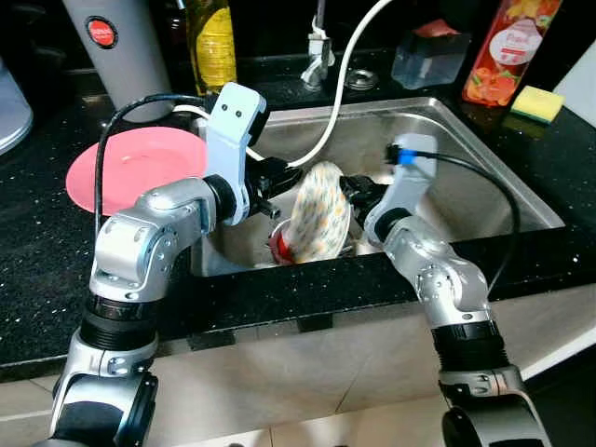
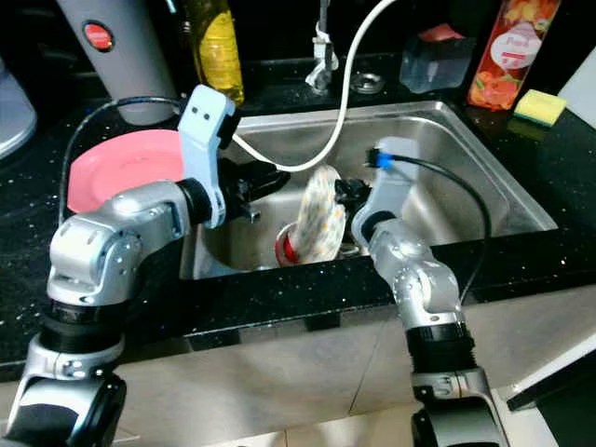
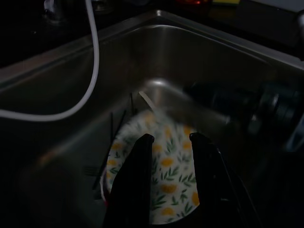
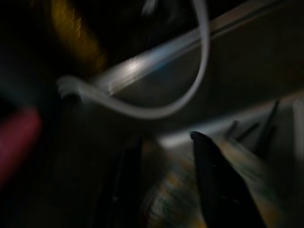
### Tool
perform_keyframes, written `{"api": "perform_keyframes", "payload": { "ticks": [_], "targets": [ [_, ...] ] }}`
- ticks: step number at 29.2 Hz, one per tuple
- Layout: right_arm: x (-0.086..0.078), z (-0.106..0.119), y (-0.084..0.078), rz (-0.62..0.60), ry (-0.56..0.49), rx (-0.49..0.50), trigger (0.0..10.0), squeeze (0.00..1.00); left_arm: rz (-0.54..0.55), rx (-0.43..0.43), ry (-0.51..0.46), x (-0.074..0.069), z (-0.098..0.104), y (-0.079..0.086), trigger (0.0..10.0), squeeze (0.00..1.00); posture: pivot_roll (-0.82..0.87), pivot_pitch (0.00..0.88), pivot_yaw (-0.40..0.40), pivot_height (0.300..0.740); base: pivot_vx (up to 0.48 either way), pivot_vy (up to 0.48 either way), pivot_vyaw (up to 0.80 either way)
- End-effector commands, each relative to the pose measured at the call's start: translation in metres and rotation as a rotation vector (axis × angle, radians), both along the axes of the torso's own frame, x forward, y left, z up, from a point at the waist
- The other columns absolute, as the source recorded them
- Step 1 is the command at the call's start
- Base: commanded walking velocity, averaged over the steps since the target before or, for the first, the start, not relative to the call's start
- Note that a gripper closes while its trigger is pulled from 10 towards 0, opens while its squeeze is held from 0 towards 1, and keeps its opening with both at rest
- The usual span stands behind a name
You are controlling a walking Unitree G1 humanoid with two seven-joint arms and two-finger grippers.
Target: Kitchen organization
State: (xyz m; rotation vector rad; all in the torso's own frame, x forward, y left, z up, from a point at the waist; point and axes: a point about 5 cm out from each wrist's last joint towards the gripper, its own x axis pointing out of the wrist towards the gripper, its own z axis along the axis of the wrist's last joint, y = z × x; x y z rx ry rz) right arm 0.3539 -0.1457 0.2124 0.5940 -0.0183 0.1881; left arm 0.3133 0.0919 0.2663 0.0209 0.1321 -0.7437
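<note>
Round floral plate (image 1: 320, 212) on edge, tilted, inside shiny steel sink (image 1: 466, 177), above red cup (image 1: 279, 248). Left gripper (image 3: 171, 142) at plate, fingers (image 3: 142, 161) apart over patterned face. Right gripper (image 1: 357, 193) against plate's other side, fingers: cannot tell. Flat pink plate (image 1: 130, 168) on speckled black counter (image 1: 37, 261). White hose (image 1: 345, 74) curves into sink.

The plate (image 1: 321, 212) stands on edge in the sink (image 1: 484, 177), between both grippers; another plate (image 1: 130, 168) lies on the counter (image 1: 37, 251) to the left.
</note>
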Motion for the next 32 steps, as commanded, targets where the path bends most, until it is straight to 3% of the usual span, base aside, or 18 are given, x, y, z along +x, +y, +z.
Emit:
{"api": "perform_keyframes", "payload": {
  "ticks": [1,3,4,5,8,9,10,12,14,17,20,25,32],
  "targets": [
    [0.002,0.002,-0.015,-0.067,0.002,0.137,10.0,1.00,0.001,0.003,0.007,-0.003,0.001,-0.005,10.0,0.00,0.11,0.076,-0.002,0.740,0.000,0.000,0.00],
    [0.002,0.001,-0.021,-0.104,0.007,0.118,10.0,1.00,0.001,0.003,0.007,-0.004,0.002,-0.007,10.0,0.00,0.11,0.076,-0.002,0.740,0.000,0.000,0.00],
    [0.001,0.003,-0.027,-0.147,-0.015,0.048,10.0,0.22,0.003,0.003,0.006,-0.004,0.002,-0.008,10.0,0.00,0.11,0.080,0.000,0.740,0.000,0.000,0.00],
    [0.000,0.007,-0.031,-0.179,-0.046,-0.016,10.0,0.00,0.006,0.006,0.003,-0.004,0.003,-0.008,10.0,0.00,0.11,0.084,0.003,0.740,0.000,0.000,0.00],
    [-0.009,0.029,-0.031,-0.217,-0.193,-0.158,10.0,0.00,0.045,0.035,-0.022,-0.002,0.005,-0.006,10.0,0.00,0.10,0.085,0.005,0.740,0.000,0.000,0.00],
    [-0.009,0.029,-0.031,-0.217,-0.193,-0.158,10.0,0.00,0.045,0.035,-0.022,-0.002,0.005,-0.006,10.0,0.00,0.10,0.085,0.005,0.740,0.000,0.000,0.00],
    [-0.014,0.039,-0.021,-0.165,-0.261,-0.226,10.0,0.00,0.085,0.045,-0.035,0.001,0.007,-0.003,10.0,0.00,0.10,0.093,0.008,0.740,0.000,0.000,0.00],
    [-0.015,0.042,-0.016,-0.131,-0.284,-0.256,10.0,0.00,0.099,0.048,-0.038,0.002,0.007,-0.003,10.0,0.00,0.10,0.093,0.008,0.740,0.000,0.000,0.00],
    [-0.025,0.052,0.012,0.034,-0.388,-0.477,10.0,0.00,0.138,0.075,-0.056,0.003,0.008,-0.001,10.0,0.00,0.10,0.098,0.010,0.740,0.000,0.000,0.00],
    [-0.031,0.054,0.026,0.119,-0.436,-0.555,10.0,0.00,0.153,0.075,-0.060,0.002,0.008,0.000,10.0,0.00,0.10,0.099,0.008,0.740,0.000,0.000,0.00],
    [-0.035,0.055,0.036,0.161,-0.459,-0.554,10.0,0.00,0.186,0.058,-0.056,0.002,0.006,0.002,10.0,0.00,0.10,0.091,0.002,0.740,0.000,0.000,0.00],
    [-0.034,0.055,0.041,0.157,-0.460,-0.521,10.0,0.00,0.196,0.043,-0.037,-0.001,0.003,0.003,10.0,0.00,0.10,0.088,-0.001,0.740,0.000,0.000,0.00],
    [-0.035,0.052,0.042,0.141,-0.454,-0.547,10.0,0.00,0.235,0.080,-0.059,-0.002,0.002,0.011,10.0,0.00,0.11,0.090,0.009,0.740,0.000,0.000,0.00]
  ]
}}
